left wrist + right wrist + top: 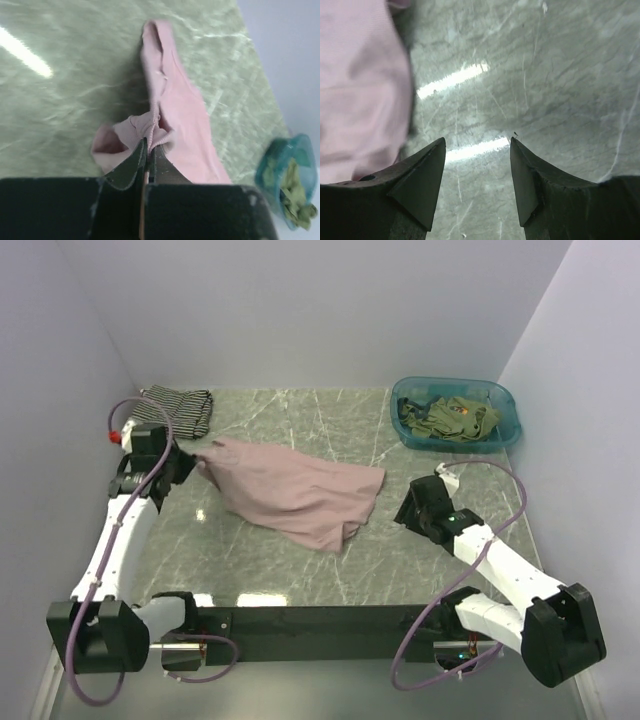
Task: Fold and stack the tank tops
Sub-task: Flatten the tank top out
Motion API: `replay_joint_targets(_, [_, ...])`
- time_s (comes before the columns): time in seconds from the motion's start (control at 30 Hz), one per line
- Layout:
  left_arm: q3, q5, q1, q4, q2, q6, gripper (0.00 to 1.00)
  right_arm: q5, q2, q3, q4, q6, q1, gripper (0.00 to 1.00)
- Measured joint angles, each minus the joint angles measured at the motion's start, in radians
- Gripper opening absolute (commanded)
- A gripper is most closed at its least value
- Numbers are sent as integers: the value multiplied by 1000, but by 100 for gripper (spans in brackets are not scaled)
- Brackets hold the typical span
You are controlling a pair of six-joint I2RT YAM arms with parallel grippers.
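1. From the top camera, I saw the pink tank top (300, 495) lying crumpled on the bench (300, 575), spread from near the left edge toward the middle.
2. The left gripper (200, 462) sat at the garment's left end, by the bench's left edge, closed on a bunched bit of the pink cloth.
3. The right gripper (408, 510) hung over the right half of the bench, just beside the pink top's right edge. From this view I could not tell how wide its jaws stood.
4. A striped tank top (180, 408) lay in the far left corner. The teal basin (505, 428) stood in the far right corner with the olive tank tops (450, 418) heaped inside it.
5. From the left wrist camera, I saw both fingers (127, 167) pressed together on a gathered fold of the pink fabric. The rest of the garment trailed away across the marbled surface, and the basin showed at the lower right of that view.
6. From the right wrist camera, I saw the two fingers (422, 175) spread well apart with nothing between them, only bare bench beneath. The pink cloth filled the left side of that view, near the left finger, but I could not tell if it touched.
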Motion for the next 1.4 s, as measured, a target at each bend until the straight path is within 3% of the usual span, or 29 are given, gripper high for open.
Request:
replay_joint_targets(0.23, [-154, 61, 91, -51, 19, 21, 1, -54, 45, 5, 33, 10, 11, 60])
replay_joint_targets(0.4, [-227, 93, 115, -69, 43, 24, 1, -55, 211, 133, 68, 5, 59, 58])
replay_joint_targets(0.67, [-231, 92, 204, -66, 66, 51, 1, -38, 513, 374, 102, -26, 63, 57])
replay_joint_targets(0.87, [-231, 84, 235, -66, 89, 77, 1, -21, 769, 623, 93, -61, 52, 45])
replay_joint_targets(1.13, [-208, 77, 250, -69, 100, 109, 1, 5, 830, 665, 26, -81, 49, 38])
replay_joint_targets(1.23, [-204, 75, 253, -68, 103, 111, 1, 3, 860, 705, -3, -92, 49, 29])
replay_joint_targets(1.37, [-204, 76, 255, -67, 104, 110, 1, 0, 947, 798, -35, -119, 49, 2])
replay_joint_targets(1.4, [-204, 78, 256, -66, 104, 110, 1, 0, 970, 827, -45, -130, 48, 0])
